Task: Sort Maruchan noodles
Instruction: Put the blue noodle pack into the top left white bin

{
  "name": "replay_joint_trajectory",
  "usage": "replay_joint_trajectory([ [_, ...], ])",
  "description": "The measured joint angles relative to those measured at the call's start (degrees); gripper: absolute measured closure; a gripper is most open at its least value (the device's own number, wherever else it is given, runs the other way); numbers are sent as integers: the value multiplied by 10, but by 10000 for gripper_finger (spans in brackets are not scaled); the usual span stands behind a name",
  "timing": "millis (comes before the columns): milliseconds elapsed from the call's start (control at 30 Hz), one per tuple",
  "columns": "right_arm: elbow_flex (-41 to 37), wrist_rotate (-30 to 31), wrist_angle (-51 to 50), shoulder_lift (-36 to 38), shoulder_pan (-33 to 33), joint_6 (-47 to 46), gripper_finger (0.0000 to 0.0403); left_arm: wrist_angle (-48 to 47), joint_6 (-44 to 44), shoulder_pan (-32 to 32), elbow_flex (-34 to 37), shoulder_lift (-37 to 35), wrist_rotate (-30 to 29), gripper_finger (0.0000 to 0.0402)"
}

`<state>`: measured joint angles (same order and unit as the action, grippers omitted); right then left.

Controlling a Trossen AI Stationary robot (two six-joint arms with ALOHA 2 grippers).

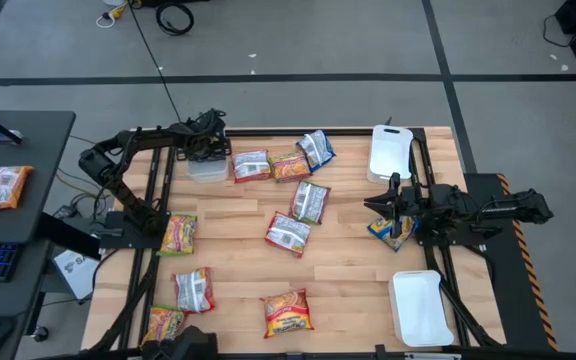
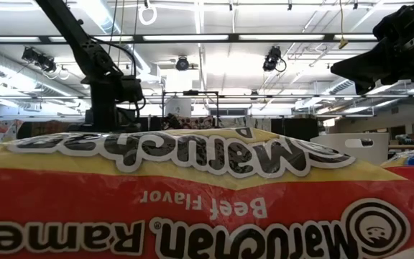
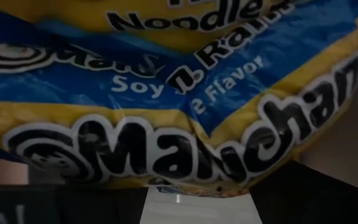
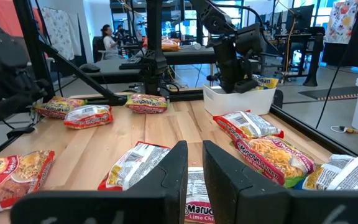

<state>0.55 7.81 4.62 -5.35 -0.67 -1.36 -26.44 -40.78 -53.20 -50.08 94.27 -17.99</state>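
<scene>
Several Maruchan noodle packets lie flat on the wooden table, among them a silver-white one [image 1: 288, 233] and an orange-red one [image 1: 287, 311]. My left gripper [image 1: 206, 150] reaches down over a white tray [image 4: 229, 99] at the far left. Its fingers are open, and a blue-yellow soy-sauce packet [image 3: 166, 93] fills its wrist view just beyond them. The tray [image 3: 197, 208] shows in the gap between the fingers. My right gripper [image 4: 194, 168] waits level at the right side with only a slit between its fingers. It hangs above a packet [image 1: 388, 230] without touching it. My left gripper stands right at the blue-yellow packet's lower edge [image 3: 185, 180] over the tray. I cannot tell whether its fingers touch the packet, because they lie dark at the picture's edge.
A second white tray [image 1: 390, 150] sits at the far right and a third one [image 1: 418, 305] at the near right. A beef-flavour packet [image 2: 192, 194] lies right before the low camera and blocks most of that view. Bare wood shows mid-table, toward the near right.
</scene>
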Motion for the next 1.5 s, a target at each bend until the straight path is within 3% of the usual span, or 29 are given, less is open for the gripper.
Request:
replay_joint_trajectory([
  [733, 0, 0, 0, 0, 0, 0, 347, -85, 72, -7, -14, -12, 4, 139],
  [967, 0, 0, 0, 0, 0, 0, 347, -116, 100, -11, -14, -13, -44, 111],
  [1267, 0, 0, 0, 0, 0, 0, 347, -146, 114, -9, -13, -16, -21, 103],
  [1500, 0, 0, 0, 0, 0, 0, 347, -182, 133, -8, -11, -57, -6, 103],
])
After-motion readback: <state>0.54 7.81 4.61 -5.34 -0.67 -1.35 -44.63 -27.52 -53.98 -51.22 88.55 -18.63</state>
